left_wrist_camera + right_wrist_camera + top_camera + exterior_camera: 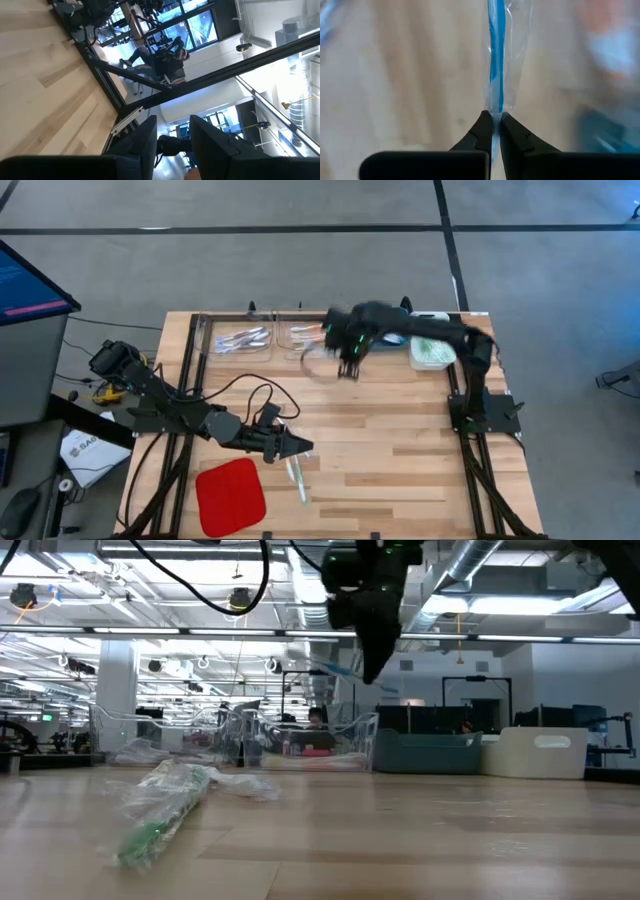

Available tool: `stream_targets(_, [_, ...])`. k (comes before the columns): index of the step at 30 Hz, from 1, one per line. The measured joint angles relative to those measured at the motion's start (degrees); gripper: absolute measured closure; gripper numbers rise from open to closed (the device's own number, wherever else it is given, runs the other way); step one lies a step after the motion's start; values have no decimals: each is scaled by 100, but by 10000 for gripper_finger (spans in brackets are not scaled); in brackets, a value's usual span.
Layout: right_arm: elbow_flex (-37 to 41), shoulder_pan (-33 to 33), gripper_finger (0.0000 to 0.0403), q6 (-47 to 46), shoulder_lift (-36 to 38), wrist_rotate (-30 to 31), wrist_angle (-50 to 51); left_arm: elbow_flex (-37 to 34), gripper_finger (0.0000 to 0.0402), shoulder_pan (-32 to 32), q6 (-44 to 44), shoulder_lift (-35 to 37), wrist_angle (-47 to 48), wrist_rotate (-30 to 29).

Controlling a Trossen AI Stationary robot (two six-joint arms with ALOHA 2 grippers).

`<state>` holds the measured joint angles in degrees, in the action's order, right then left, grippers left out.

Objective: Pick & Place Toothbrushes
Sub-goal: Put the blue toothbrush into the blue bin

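Right gripper [492, 122] fingers pinching blue toothbrush [496, 55], wrapped; brush projects straight beyond fingertips, above table [410, 75].

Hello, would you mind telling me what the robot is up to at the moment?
It is sorting toothbrushes. The right gripper is shut on a blue wrapped toothbrush, held in the air above the table near the clear bins, which already hold some brushes. The left gripper is raised above the table's near side, next to a green wrapped toothbrush and a red pad.
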<state>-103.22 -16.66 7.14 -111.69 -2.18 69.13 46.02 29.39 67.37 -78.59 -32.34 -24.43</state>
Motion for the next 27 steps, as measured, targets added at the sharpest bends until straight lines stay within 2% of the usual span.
stream_targets(8, [-10,-2021,396,101,309,99,-219,0,293,0,50,0,-57,0])
stream_targets(13, [81,-2804,396,494,257,97,-186,0,293,0,92,0,-104,0])
stream_targets(21, [795,-3057,396,1627,259,405,-177,0,293,0,197,0,-125,2])
stream_targets(27, [1461,-2938,396,1877,264,415,-389,0,293,-53,197,0,-125,18])
